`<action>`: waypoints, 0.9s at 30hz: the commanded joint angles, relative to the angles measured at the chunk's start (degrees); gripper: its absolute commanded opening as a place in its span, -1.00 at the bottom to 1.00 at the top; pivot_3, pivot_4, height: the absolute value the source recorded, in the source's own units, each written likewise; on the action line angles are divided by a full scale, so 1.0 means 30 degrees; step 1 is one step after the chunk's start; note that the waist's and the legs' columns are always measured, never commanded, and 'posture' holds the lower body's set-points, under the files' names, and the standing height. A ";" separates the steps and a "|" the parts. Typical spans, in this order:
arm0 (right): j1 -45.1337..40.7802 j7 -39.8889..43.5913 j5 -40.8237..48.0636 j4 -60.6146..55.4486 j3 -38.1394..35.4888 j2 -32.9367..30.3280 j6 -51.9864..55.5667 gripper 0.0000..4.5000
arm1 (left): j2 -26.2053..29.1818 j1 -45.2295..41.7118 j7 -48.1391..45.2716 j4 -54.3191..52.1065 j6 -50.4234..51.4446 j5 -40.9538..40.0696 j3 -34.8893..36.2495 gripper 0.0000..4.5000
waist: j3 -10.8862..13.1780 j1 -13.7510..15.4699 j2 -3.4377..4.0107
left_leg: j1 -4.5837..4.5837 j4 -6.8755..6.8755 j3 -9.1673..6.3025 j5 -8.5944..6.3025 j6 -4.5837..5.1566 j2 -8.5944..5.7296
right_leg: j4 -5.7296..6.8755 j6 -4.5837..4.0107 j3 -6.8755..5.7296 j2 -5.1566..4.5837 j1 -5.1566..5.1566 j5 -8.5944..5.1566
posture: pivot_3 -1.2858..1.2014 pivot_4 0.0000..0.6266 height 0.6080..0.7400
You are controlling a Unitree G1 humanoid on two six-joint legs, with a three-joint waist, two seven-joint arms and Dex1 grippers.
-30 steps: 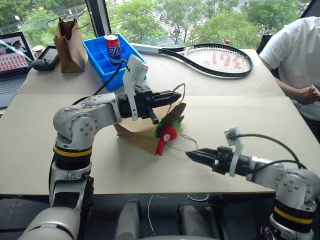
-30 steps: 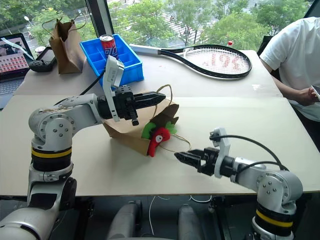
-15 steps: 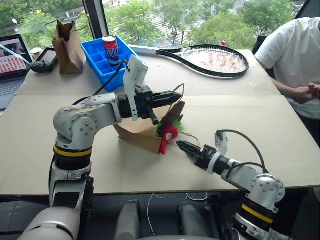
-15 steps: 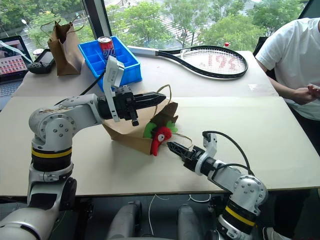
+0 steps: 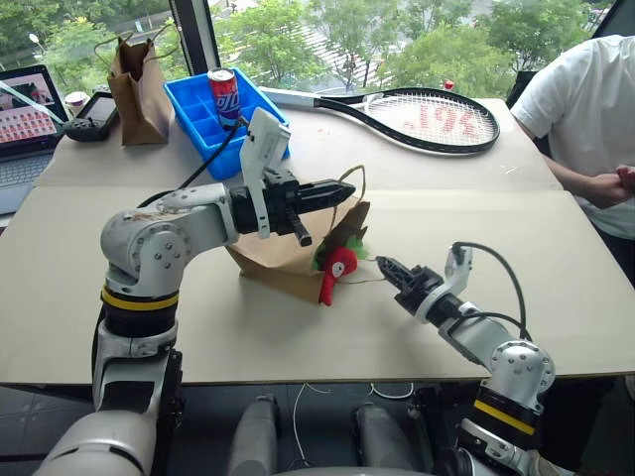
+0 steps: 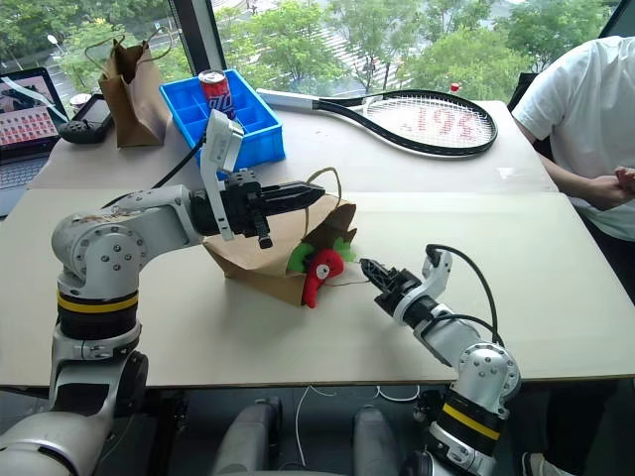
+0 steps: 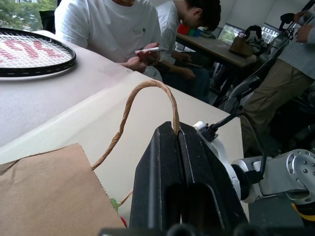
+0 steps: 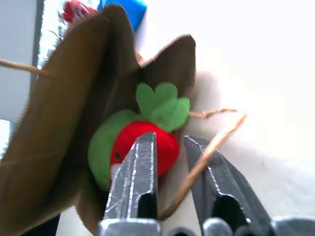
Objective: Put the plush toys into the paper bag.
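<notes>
1. your right gripper [image 5: 382, 265] sits nearest you, just beside the bag mouth; its fingers stand a little apart in the wrist view, with a loop handle [image 8: 204, 157] running between them.
2. one paper bag [image 5: 283, 260] lies tipped on the table [image 5: 298, 327], two plush toys at its mouth: red chili [image 5: 335, 273] half out, green blob [image 8: 101, 145] behind it.
3. your left gripper [image 5: 342, 190] is clamped on the other handle [image 7: 142, 105].
4. farther back, one can [image 5: 224, 95] with unreadable writing stands in a blue tray [image 5: 198, 119].
</notes>
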 commanded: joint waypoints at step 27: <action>-0.8154 -0.4617 1.3211 0.0496 0.3412 -1.0800 -0.2582 -0.99 | 0.1467 -0.2987 -0.0807 0.2860 -0.3155 0.2119 0.1563 -1.00 | 0.0016 0.0066 0.0005 | -0.0032 -0.0064 -0.0035 0.0016 0.0030 0.0003 | -0.0039 0.0020 0.0007 0.0029 -0.0024 -0.0026 | 0.03 -0.52 0.92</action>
